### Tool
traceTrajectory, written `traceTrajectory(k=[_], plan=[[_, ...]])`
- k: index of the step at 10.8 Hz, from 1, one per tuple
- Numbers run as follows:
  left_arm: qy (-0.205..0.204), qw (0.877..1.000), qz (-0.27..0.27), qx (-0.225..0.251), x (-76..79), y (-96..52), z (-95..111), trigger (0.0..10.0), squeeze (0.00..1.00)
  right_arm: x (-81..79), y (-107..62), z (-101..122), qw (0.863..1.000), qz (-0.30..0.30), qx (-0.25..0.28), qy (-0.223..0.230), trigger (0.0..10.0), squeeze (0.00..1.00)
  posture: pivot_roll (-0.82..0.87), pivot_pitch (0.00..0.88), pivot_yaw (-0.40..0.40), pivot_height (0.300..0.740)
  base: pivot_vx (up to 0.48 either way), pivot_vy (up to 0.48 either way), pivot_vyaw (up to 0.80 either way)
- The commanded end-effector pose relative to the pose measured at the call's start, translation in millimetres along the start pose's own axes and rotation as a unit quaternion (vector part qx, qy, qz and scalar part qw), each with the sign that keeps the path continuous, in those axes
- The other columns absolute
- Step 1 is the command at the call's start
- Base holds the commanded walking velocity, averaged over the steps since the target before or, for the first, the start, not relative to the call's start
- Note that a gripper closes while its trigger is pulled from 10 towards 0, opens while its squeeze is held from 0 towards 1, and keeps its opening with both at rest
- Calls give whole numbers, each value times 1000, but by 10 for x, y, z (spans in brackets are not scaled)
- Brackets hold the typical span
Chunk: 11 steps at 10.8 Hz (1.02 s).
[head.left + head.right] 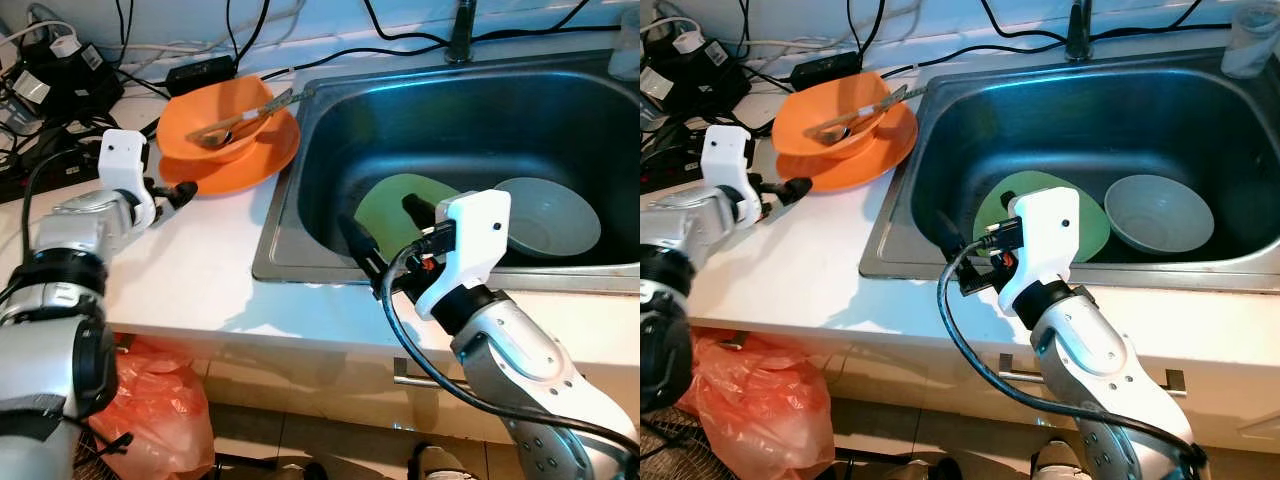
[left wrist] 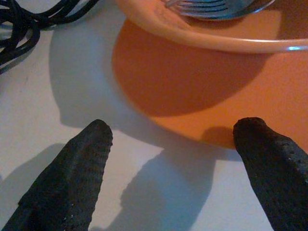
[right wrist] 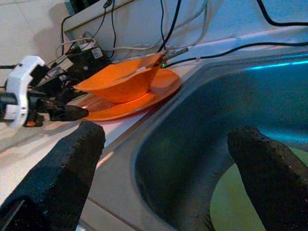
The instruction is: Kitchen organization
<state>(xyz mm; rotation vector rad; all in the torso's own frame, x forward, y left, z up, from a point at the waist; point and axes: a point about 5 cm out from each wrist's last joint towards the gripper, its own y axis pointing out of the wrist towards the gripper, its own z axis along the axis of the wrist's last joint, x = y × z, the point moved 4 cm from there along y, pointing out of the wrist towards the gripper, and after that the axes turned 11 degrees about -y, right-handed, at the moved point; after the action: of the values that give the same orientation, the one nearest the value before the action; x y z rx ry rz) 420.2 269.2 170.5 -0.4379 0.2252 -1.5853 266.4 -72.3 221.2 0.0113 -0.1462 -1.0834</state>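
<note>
Countertop [image 1: 190,270] in white is carrying an orange plate [image 1: 262,160] with an orange bowl [image 1: 205,115] sitting on it, just left of the steel sink [image 1: 300,160]. Cutlery is lying in the bowl: a spoon [image 1: 222,134] and, beside it, what looks like a fork, their handles running long-axis toward the sink and sticking out over the bowl's right rim, heads down in the bowl toward the left.

The left gripper [image 1: 178,192] is hovering low over the counter at the plate's near-left edge, its fingers [image 2: 72,178] spread apart and pinching nothing; in the left wrist view one fingertip is sitting at the plate's rim and the other over bare counter.

The right gripper [image 1: 385,235] is reaching over the sink's front-left corner, fingers [image 3: 62,178] spread wide and empty, one above the sink rim and one inside the basin, pointing toward the orange dishes. Inside the sink a green plate [image 1: 390,205] is lying flat, partly behind the gripper, and a pale grey bowl [image 1: 550,215] is standing upright just to its right, touching or overlapping its edge.

Black cables [image 1: 60,75] and power strips are crowding the counter's far-left corner. A red plastic bag [image 1: 160,410] is hanging below the counter edge.
</note>
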Motion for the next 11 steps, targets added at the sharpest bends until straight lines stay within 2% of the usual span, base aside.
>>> traceTrajectory(k=[1, 3, 5, 6, 8, 10, 11], plan=[[-5, 994, 23, -110, -190, -38, -554, 10000, 0, -50, 11, 3, 1000, 13, 4, 1, 10000, 310, -49, 138, 208, 740, 0, 0, 0], [-2, 992, 10, -128, -217, -118, -610, 10000, 0, -59, 33, -10, 1000, 19, 5, 2, 10000, 306, -22, 134, 200, 740, 0, 0, 0], [5, 990, -10, -141, -160, -266, -654, 10000, 0, -85, 83, -26, 999, 32, 8, 5, 10000, 310, 26, 127, 183, 740, 0, 0, 0], [5, 990, -12, -141, -152, -285, -649, 10000, 0, -88, 90, -30, 999, 34, 9, 5, 10000, 310, 40, 126, 179, 740, 0, 0, 0], [1, 991, -7, -131, -142, -529, -574, 10000, 0, -141, 173, -39, 998, 58, 15, 9, 10000, 306, 95, 119, 154, 740, 0, 0, 0], [-5, 993, -2, -117, -90, -609, -516, 10000, 0, -171, 246, -34, 997, 71, 21, 11, 10000, 306, 125, 117, 132, 740, 0, 0, 0], [-6, 995, -9, -99, -20, -571, -490, 10000, 0, -181, 273, -34, 997, 75, 23, 11, 10000, 310, 124, 111, 127, 740, 0, 0, 0]])
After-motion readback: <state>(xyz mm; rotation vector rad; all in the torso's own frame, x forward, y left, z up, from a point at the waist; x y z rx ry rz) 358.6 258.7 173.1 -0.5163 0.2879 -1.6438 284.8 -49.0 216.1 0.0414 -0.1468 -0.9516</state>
